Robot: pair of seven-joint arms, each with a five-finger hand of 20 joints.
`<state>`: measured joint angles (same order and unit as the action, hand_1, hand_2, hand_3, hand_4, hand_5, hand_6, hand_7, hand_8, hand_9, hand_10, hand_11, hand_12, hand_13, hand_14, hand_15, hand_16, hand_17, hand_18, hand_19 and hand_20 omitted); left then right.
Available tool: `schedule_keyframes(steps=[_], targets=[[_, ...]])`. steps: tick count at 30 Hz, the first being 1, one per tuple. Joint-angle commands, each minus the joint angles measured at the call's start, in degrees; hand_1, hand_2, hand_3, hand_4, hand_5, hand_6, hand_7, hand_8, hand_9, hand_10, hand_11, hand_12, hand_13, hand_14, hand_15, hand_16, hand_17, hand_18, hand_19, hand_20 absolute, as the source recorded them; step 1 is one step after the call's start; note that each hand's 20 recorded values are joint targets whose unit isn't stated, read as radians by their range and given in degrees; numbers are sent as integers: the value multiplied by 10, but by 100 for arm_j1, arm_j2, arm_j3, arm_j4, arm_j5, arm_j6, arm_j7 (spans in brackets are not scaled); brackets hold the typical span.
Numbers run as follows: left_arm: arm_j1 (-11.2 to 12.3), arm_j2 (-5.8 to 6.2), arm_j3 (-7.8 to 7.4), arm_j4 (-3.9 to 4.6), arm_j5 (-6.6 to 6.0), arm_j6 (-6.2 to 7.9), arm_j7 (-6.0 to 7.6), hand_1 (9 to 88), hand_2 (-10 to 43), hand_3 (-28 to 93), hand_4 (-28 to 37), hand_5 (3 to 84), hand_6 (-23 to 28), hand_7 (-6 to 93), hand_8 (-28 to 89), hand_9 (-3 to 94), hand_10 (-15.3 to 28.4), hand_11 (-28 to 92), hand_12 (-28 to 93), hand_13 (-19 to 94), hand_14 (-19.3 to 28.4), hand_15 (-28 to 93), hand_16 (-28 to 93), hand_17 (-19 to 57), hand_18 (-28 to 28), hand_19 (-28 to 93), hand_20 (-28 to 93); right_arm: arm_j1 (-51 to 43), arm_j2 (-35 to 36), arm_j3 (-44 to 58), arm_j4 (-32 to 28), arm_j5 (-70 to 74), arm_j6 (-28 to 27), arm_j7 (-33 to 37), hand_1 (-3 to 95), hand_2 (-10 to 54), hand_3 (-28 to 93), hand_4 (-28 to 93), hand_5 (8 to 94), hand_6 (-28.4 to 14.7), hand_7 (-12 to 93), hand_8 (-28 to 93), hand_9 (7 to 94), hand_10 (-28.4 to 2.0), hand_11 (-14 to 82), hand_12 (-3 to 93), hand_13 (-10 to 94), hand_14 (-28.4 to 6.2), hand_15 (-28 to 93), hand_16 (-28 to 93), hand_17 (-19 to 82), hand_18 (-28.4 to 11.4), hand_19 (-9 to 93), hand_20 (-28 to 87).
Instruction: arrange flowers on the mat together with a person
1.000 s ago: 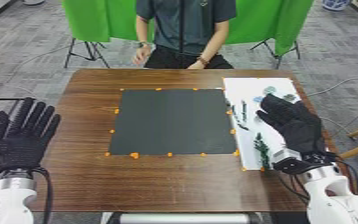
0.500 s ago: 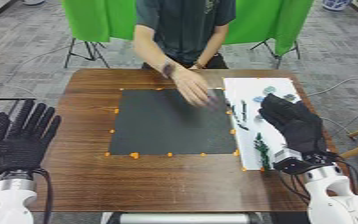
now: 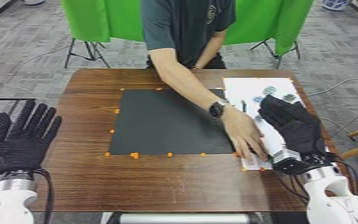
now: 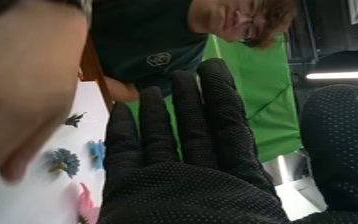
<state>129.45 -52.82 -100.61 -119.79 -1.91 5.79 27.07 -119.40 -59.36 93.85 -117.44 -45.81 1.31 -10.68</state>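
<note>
My left hand (image 3: 21, 137) stays off the table's left edge in the head view, its fingers straight. Over the right part of the white sheet (image 3: 236, 86), my right hand (image 3: 293, 122) is held with fingers extended and nothing in it. The right wrist view has my right hand (image 4: 189, 192) with straight fingers, a blue flower (image 4: 66, 161), a dark flower (image 4: 74, 119) and a pink flower (image 4: 87, 204) on the white sheet beyond. A person's hand (image 3: 241, 131) lies over the sheet's near part, covering the green stems there. The dark mat (image 3: 167, 122) carries no flowers.
Orange tape pieces (image 3: 135, 155) surround the mat on the brown table (image 3: 158, 185). The person's forearm (image 3: 186, 86) crosses the mat's far right corner, close to my right hand.
The person's arm has stretched from the far edge across the mat to the near part of the sheet. Both of my hands have kept still.
</note>
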Motion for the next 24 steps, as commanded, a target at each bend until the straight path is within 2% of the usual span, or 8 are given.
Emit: schedule_keyframes(steps=[1,5,7,14,17,20,24], targets=[[33,-52,45,26,-111,66,-44,262,115,704,-283,422,64,55,-94,394,119,122,39,273,122,214,-85,-32,106,281,78,-41,-48,-9,-57,-45,10,36,170,106,732,-228,540,-39,113,-128,466,-115,52,57,310,-95,117,-17,169,-77,53,89],[40,-60,47,20,-53,79,-46,261,115,707,-283,423,64,55,-95,395,119,123,40,273,126,218,-83,-32,106,282,77,-86,-52,20,-80,-32,45,43,170,109,733,-228,540,-41,113,-127,466,-119,52,58,310,-95,116,-18,169,-74,50,87],[47,-54,47,17,-99,80,-41,261,115,707,-283,423,64,55,-95,395,119,122,40,274,126,219,-83,-31,106,282,77,-83,-70,21,-80,-39,45,44,171,110,733,-228,541,-41,113,-127,466,-118,52,58,311,-95,117,-19,169,-73,50,87],[78,-50,61,3,-88,92,-26,262,115,707,-283,423,64,56,-95,395,120,122,41,276,126,219,-82,-31,106,282,77,-96,-63,19,-91,-48,-51,104,171,111,735,-228,543,-41,114,-127,466,-118,52,58,310,-95,118,-20,168,-76,52,87],[59,-81,84,8,-73,93,-86,261,115,707,-283,423,65,56,-94,396,121,123,41,276,128,221,-80,-31,106,283,77,-105,-100,37,-102,-66,-53,144,173,110,737,-229,541,-42,114,-127,465,-119,52,59,307,-111,118,-16,164,-82,55,89],[73,-88,73,2,-67,102,-66,262,115,706,-283,424,65,56,-94,395,120,123,41,276,131,222,-79,-31,106,283,77,-113,-132,73,-107,-105,-100,196,174,110,738,-229,540,-42,114,-126,463,-117,52,60,307,-117,118,-12,162,-88,61,91],[99,-99,41,-13,-51,92,-62,262,115,706,-283,424,65,56,-94,396,120,123,41,276,131,224,-78,-31,106,282,77,-181,-110,227,-176,-530,-7,242,178,104,738,-227,535,-45,117,-125,453,-126,52,66,307,-143,119,12,150,-124,96,103]])
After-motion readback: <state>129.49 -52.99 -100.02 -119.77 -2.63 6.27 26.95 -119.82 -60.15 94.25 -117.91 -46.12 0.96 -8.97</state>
